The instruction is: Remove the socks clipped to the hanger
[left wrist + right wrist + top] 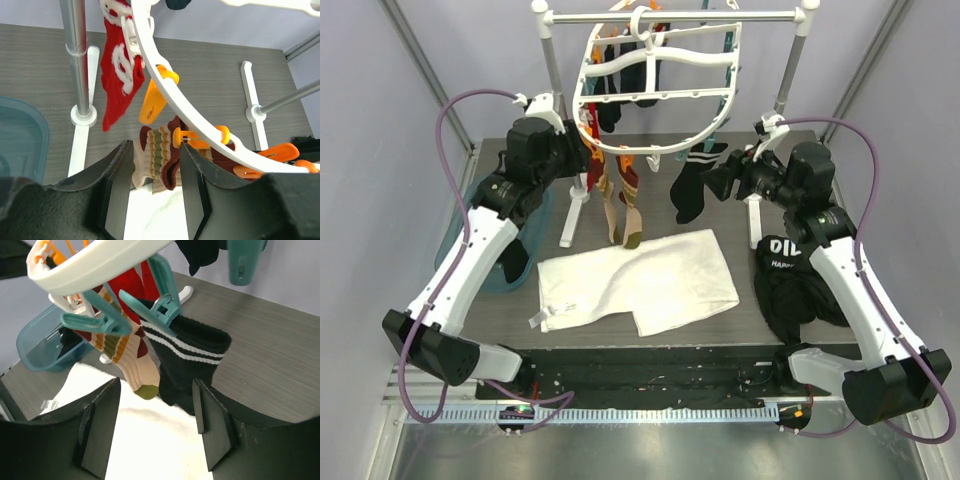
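The white oval hanger (660, 95) hangs from the rail with orange and teal clips round its rim. Tan striped socks (623, 195) and a black sock with a white-striped cuff (690, 190) hang from its front rim; dark socks (620, 85) hang further back. My left gripper (582, 150) is open at the left rim. In the left wrist view it (155, 146) frames a striped sock (157, 160) under orange clips (155, 97), next to a red sock (117, 75). My right gripper (715, 175) is open; in the right wrist view it (155, 385) sits just below the black sock (192, 355) and a tan sock (135, 365).
A grey metal rail (670, 17) on two upright poles carries the hanger. A white cloth (640, 280) lies on the table below it. A black garment with white lettering (790, 285) lies at the right. A teal bin (20, 135) stands at the left.
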